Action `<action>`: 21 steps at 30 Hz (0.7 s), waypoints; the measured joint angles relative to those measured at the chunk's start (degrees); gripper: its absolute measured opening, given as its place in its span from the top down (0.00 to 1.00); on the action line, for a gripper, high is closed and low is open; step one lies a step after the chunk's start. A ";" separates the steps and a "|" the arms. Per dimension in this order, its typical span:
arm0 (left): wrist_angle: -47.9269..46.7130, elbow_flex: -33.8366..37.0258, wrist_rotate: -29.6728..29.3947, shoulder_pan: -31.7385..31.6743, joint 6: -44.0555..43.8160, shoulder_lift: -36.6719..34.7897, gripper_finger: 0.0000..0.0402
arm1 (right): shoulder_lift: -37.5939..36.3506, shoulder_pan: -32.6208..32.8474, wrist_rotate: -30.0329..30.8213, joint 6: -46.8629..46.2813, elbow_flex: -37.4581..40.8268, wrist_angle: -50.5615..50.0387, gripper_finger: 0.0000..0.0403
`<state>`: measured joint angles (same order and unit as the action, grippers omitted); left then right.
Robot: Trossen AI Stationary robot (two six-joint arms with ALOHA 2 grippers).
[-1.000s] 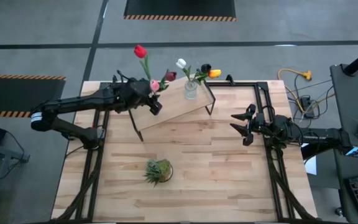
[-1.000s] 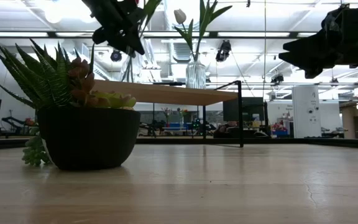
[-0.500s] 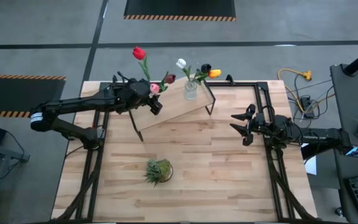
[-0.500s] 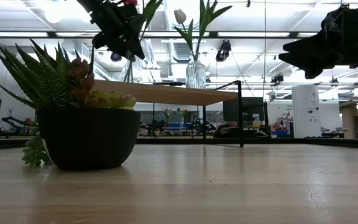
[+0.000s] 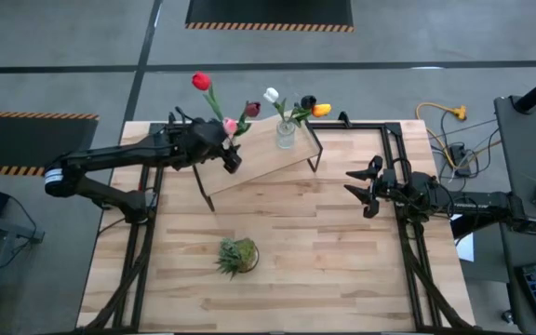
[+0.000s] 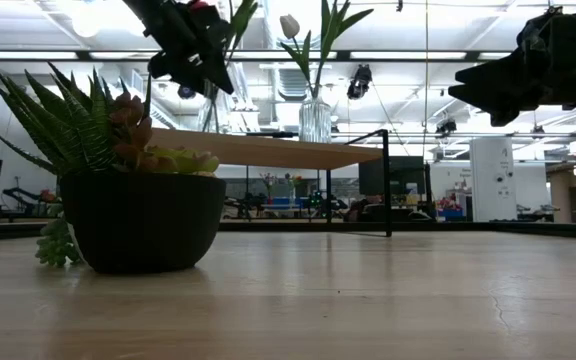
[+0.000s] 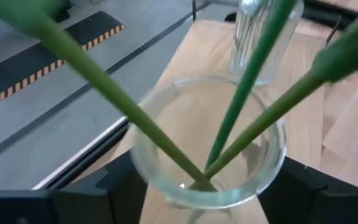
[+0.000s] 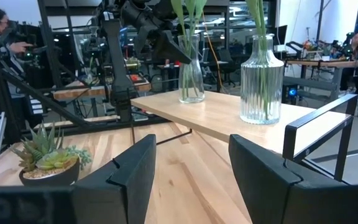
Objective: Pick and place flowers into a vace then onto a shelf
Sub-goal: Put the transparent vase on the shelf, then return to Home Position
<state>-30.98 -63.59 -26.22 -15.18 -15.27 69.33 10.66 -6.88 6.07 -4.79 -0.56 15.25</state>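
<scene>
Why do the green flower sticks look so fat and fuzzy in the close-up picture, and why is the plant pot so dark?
In the left wrist view the stems are very near the lens, so they blur while the glass vase rim looks clearer. In the low view bright ceiling lights shine from behind, leaving the pot a dark shape.

We see a pale, matt wooden shelf [image 8: 229, 121] on thin black metal rails, two clear glossy glass vases, one ribbed [image 8: 261, 81], one smooth [image 7: 207, 146], and a grained wood tabletop [image 5: 296, 251].
</scene>
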 joint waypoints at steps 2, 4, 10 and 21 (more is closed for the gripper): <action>0.01 -0.05 -0.05 0.00 0.23 -1.19 0.37 | 0.00 0.00 -0.01 0.06 0.00 0.02 0.52; -0.27 -0.05 -0.10 0.00 0.95 -2.35 0.32 | 0.00 -0.02 0.02 0.38 0.00 0.02 0.52; -6.43 -0.05 0.02 0.15 1.25 -7.20 0.26 | 0.00 -0.02 0.02 0.50 0.00 0.00 0.52; -7.39 7.26 3.96 5.14 1.24 -19.20 0.34 | 0.00 -0.01 0.00 0.50 0.00 0.00 0.52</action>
<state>-38.36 -56.33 -22.26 -10.04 -14.03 50.13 10.66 -6.89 6.07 -4.29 -0.56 15.24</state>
